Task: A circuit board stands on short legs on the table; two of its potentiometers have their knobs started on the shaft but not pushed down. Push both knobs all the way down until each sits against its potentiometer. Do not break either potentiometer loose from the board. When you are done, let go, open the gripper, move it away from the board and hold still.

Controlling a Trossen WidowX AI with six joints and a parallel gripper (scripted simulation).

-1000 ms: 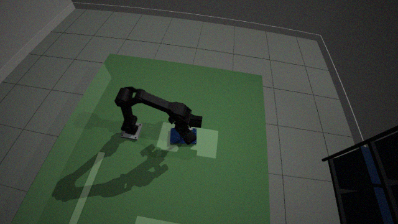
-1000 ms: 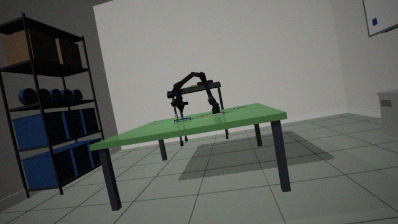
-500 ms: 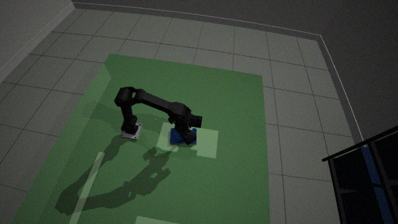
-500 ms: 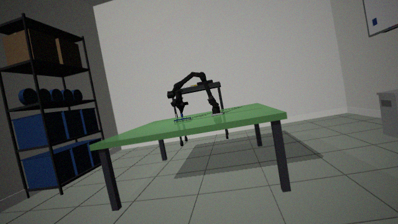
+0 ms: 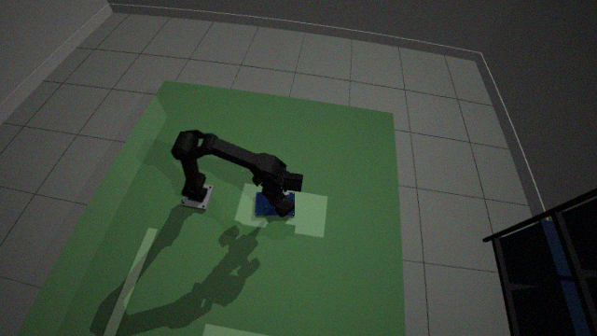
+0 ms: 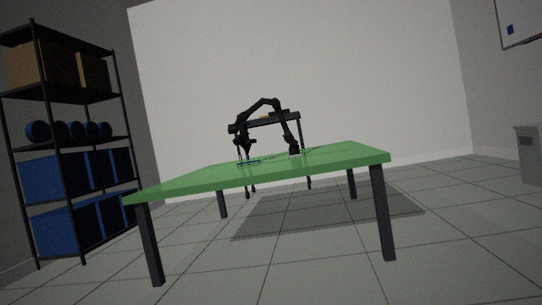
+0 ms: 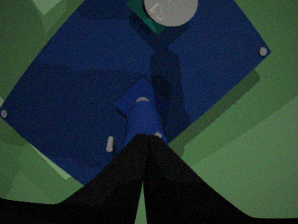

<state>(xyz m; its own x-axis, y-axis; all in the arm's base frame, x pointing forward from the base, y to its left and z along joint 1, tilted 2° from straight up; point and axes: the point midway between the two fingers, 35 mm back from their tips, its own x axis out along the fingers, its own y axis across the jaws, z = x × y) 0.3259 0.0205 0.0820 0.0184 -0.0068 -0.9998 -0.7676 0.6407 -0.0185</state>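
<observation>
The green table point(image 5: 326, 154) fills the middle of the top view, and the arm point(image 5: 233, 156) reaches from its base at centre left toward the board point(image 5: 263, 205), just right of the base. In the wrist view the blue board point(image 7: 80, 83) spreads across the upper two thirds of the frame, tilted, with bare green around its corners. Near the top centre sits the pale round knob point(image 7: 172, 0) on a green potentiometer point(image 7: 141, 11). Lower, near the frame's middle, is the blue knob point(image 7: 144, 117), directly at the tip of the gripper point(image 7: 144, 140), which rises from the bottom edge. The fingers are pressed together with nothing between them, likely so the closed tip can serve as a blunt pusher on top of the blue knob. Whether the tip touches that knob, or how far either knob is seated, cannot be told.
</observation>
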